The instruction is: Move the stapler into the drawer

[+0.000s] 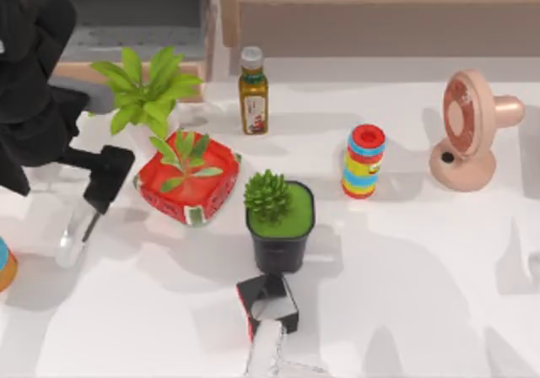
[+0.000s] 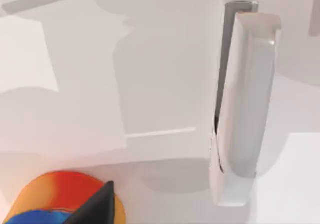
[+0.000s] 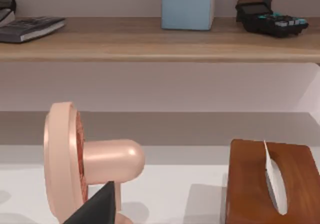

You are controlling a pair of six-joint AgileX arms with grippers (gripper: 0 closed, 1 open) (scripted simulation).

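Still risky: left gripper (image 1: 84, 218) hangs right over the stapler (image 1: 72, 236), with the watermelon pot (image 1: 190, 180) close beside; an off-centre grasp may skid the slim bar.
Hand: jaw opening cannot be told; it holds nothing.
Stapler: flat on the table's left, well short of the drawer (image 1: 139, 24).
Right arm: parked near the fan (image 1: 468, 129).

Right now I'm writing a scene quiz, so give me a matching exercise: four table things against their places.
Things:
1. stapler
2. oil bottle
3. pink fan
4. cactus pot

Places:
A. right side of the table
B. near the back edge, beside the leafy plant
C. left side, below the left gripper
D. centre, in front of the watermelon planter

Pairs: 1-C, 2-B, 3-A, 4-D
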